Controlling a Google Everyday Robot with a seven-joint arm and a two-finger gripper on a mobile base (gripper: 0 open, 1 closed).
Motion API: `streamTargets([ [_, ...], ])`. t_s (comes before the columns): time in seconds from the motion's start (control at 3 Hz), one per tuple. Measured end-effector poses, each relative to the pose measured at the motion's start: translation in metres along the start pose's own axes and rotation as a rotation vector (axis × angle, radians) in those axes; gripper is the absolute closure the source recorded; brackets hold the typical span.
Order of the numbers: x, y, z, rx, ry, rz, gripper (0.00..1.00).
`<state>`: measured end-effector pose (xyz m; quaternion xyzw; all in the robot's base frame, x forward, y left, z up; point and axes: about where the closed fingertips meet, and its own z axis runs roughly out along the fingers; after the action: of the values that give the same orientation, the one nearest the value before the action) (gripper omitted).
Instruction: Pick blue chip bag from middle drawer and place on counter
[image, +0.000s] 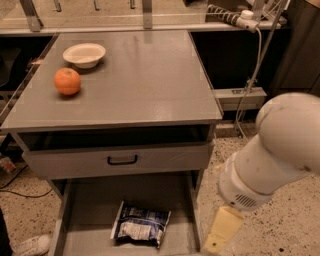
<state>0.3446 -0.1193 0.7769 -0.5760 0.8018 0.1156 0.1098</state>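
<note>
The blue chip bag (140, 225) lies flat on the floor of the open middle drawer (85, 210), near its front centre. The counter (145, 75) is the grey cabinet top above it. My gripper (222, 231) hangs low at the right, just outside the drawer's right wall and level with the bag, about a bag's width to its right. It holds nothing that I can see. The white arm (270, 160) rises from it to the right edge of the view.
An orange (67, 81) and a white bowl (84, 54) sit at the counter's back left. A closed drawer front with a black handle (122, 160) is above the open drawer. A power strip and cables (235, 15) lie behind on the right. The floor is speckled.
</note>
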Motion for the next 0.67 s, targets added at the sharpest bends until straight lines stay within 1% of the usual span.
streamTargets([
  [0.33, -0.0113, 0.0044, 0.0572, -0.038, -0.04, 0.02, 0.0],
  [0.67, -0.0113, 0.0043, 0.0573, -0.039, -0.04, 0.02, 0.0],
])
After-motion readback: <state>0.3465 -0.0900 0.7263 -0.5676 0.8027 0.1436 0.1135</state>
